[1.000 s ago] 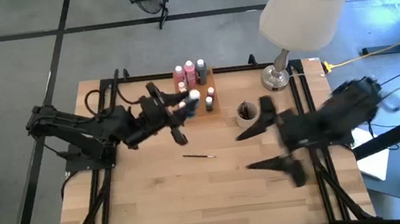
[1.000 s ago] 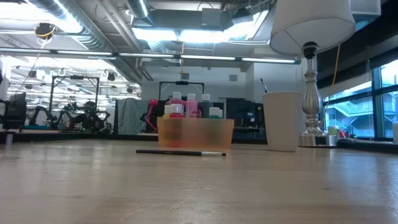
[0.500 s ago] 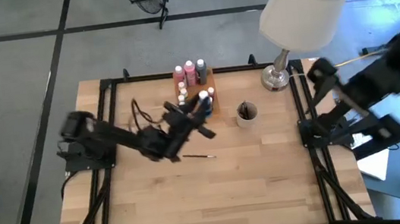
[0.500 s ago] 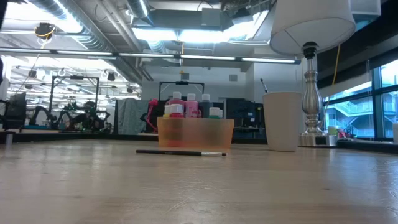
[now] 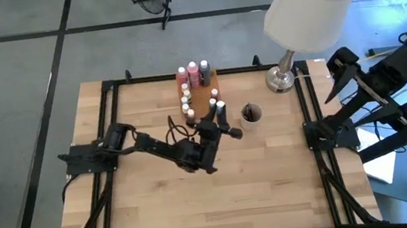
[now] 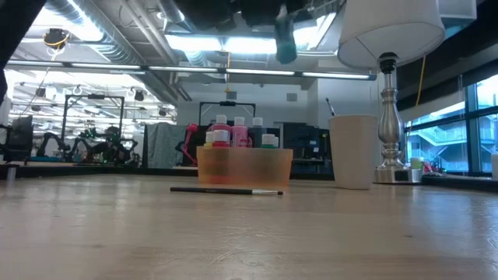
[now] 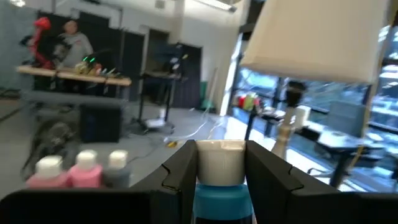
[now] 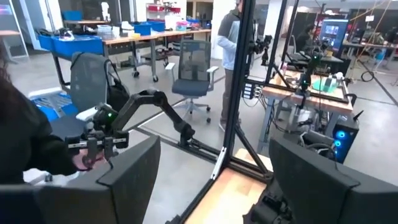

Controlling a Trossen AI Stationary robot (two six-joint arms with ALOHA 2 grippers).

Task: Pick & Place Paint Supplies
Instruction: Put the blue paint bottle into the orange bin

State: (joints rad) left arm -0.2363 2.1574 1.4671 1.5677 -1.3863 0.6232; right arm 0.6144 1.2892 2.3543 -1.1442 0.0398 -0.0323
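Observation:
A blue paint bottle with a white cap (image 7: 219, 165) sits between the fingers of my left gripper (image 5: 220, 118), high over the table between the orange tray (image 5: 203, 98) and the grey cup (image 5: 250, 115). Its blue body (image 6: 285, 40) shows at the top of the low view. Several more bottles (image 5: 192, 72) stand in the tray. One dark-handled paintbrush (image 6: 226, 190) lies flat on the table in front of the tray. My right gripper (image 8: 211, 180) is open, raised beyond the table's right edge (image 5: 339, 74). My left gripper pinches the blue bottle between its two fingers (image 7: 180, 177), one on each side of the white cap (image 7: 219, 174) and the neck below it. The fingers reach out about level from the table's left side. The bottle is lifted clear of the table.
A lamp stands at the far right, its base (image 5: 281, 79) near the cup and its wide shade (image 5: 310, 0) overhanging. Brushes stand in the cup. Bare wood lies along the table's near half (image 5: 222, 205).
My left gripper has carried the blue bottle from over the tray toward the table's right edge and down, ending about level. My right gripper has drawn back off the table past its right edge, staying open.

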